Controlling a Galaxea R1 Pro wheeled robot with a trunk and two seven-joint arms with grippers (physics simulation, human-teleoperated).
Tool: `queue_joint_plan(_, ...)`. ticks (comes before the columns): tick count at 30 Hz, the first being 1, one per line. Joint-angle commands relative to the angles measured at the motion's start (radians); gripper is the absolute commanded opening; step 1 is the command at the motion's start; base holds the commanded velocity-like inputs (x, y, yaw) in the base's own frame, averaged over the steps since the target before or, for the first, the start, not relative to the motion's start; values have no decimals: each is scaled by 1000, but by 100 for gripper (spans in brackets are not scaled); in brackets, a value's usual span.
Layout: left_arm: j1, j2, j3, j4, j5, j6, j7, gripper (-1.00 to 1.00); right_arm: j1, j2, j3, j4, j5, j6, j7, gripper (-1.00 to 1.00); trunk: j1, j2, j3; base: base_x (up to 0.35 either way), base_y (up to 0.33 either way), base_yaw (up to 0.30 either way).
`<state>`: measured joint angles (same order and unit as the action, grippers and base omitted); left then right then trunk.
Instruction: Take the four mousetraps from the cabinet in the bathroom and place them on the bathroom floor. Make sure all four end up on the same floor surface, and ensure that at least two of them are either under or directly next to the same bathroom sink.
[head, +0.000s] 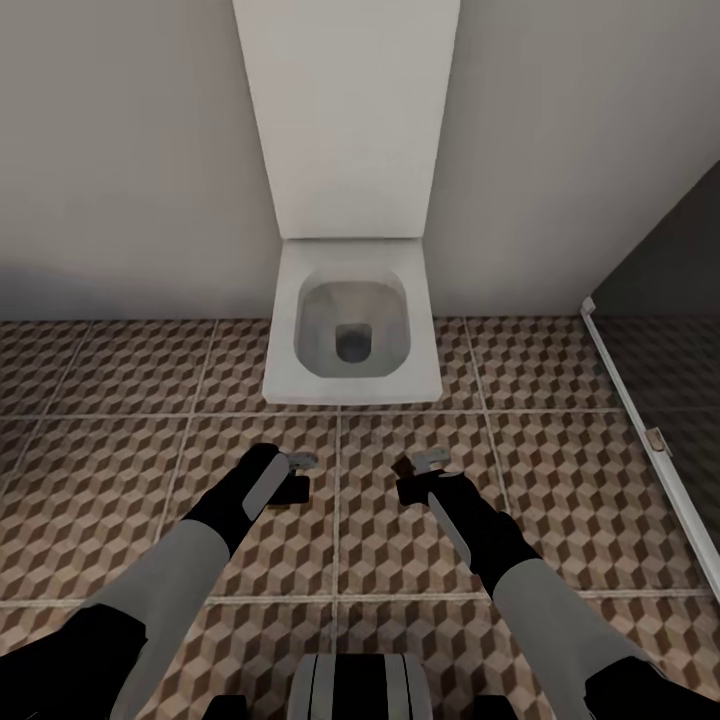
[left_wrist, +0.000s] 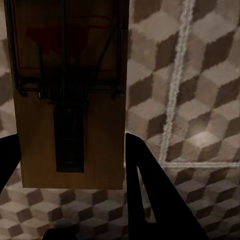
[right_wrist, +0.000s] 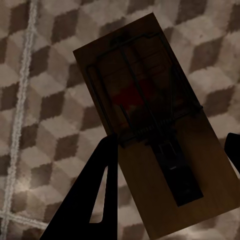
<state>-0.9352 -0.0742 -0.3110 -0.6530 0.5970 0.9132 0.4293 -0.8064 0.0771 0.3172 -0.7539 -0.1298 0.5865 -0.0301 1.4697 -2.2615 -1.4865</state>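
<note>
Two arms are reaching out low over the bathroom floor, which is taking up most of the head view with its brown, beige and grey cube tiles and pale grout lines. A white toilet is sitting straight ahead against the far wall, bowl open, with its tall white tank panel running up the wall behind it. Over on the right a dark glass shower screen with a pale frame is cutting across the tiles.

The left tool is hovering over the floor just near of the toilet's left front corner, and the right tool is doing the same near the right front corner, so they're sitting close to each other with one grout line between them.

Each one is carrying a mousetrap. In the left wrist view the left mousetrap is lying flat between the black fingers, tan board, black wire spring, red patch, tiles showing beneath it. The right mousetrap is looking the same in the right wrist view, turned at a slant, with a finger pressing on each side edge. So both tools are clamping onto their boards.
</note>
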Motion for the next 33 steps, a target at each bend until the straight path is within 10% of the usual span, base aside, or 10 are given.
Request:
queue_joint_plan(1,-1,1,-3,-1,8,3,8,-100,0,0,2,-1,-8,4,-4,-100,4,-7,-4,0,0,0)
queue_joint_plan(33,-1,-1,-3,0,7,3,8,-100,0,0,3,-2,-8,4,-4,-100,126,-231,-104,0,0,0)
